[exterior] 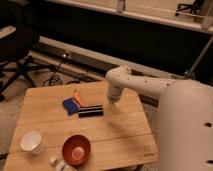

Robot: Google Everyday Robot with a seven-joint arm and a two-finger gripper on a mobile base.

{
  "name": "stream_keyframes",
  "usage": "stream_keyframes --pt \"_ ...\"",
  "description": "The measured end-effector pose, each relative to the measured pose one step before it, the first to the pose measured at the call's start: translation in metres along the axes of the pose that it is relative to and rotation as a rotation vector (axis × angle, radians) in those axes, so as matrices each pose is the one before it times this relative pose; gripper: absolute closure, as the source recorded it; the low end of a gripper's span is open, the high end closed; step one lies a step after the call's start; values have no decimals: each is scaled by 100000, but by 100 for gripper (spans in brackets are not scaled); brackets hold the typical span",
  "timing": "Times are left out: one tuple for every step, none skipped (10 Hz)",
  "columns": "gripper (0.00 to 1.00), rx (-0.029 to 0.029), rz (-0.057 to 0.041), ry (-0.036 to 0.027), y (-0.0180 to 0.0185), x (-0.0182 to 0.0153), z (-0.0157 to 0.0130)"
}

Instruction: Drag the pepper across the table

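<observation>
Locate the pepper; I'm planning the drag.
Camera view, left-centre of the table: pepper lies right of the blue block, behind the black bar; gripper hovers right of the bar.

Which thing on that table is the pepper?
Start at the light wooden table and find the cluster near its middle, beside the robot's gripper, which hovers at the end of the black bar. The pepper is the small, slim orange-red piece next to the blue block, behind that bar. It is far thinner than the round orange-red bowl at the front edge.
</observation>
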Motion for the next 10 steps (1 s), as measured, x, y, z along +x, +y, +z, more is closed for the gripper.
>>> stream_keyframes --pt "20 10 3 -1 -3 1 -4" --pt "20 -10 -10 2 5 -3 4" --pt "20 -8 5 0 2 -1 1" --pt "20 35 198 -137 -45 -8 -46" --pt "20 -126 726 -632 -129 -197 -206" --pt "20 -12 1575 -1626 -423 -532 -614" --pt "20 342 2280 -3047 -947 -1373 -1280" --pt "20 984 1956 -4728 -1367 -2732 -1693" --pt "20 33 526 -1338 -462 -1240 -542" --pt "20 699 576 -1886 -897 -2391 -628"
